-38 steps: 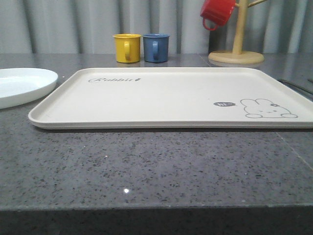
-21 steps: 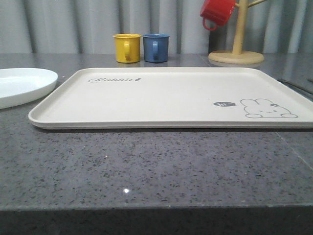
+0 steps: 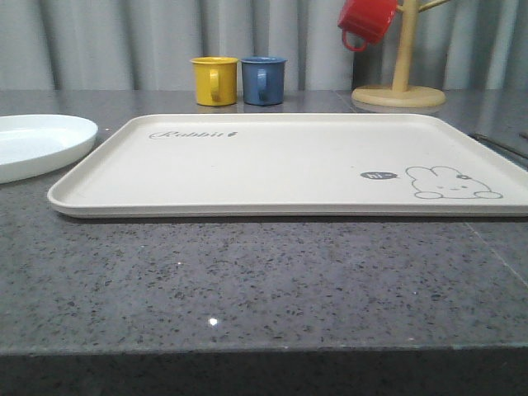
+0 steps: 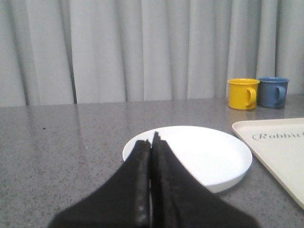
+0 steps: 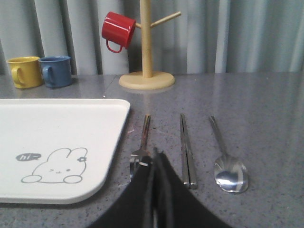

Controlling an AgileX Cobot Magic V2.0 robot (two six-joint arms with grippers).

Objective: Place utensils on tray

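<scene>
The cream tray (image 3: 289, 161) with the rabbit drawing lies in the middle of the table, nothing on it; its corner also shows in the right wrist view (image 5: 57, 123). To its right on the counter lie three silver utensils side by side: a fork (image 5: 144, 135), a pair of chopsticks (image 5: 186, 147) and a spoon (image 5: 227, 166). My right gripper (image 5: 157, 156) is shut and empty, its tips just over the fork's tined end. My left gripper (image 4: 151, 142) is shut and empty, in front of the white plate.
A round white plate (image 3: 37, 142) sits left of the tray (image 4: 280, 152). Yellow (image 3: 214, 80) and blue (image 3: 263, 79) cups stand behind the tray. A wooden mug tree (image 3: 399, 87) with a red cup (image 3: 367, 21) stands at the back right.
</scene>
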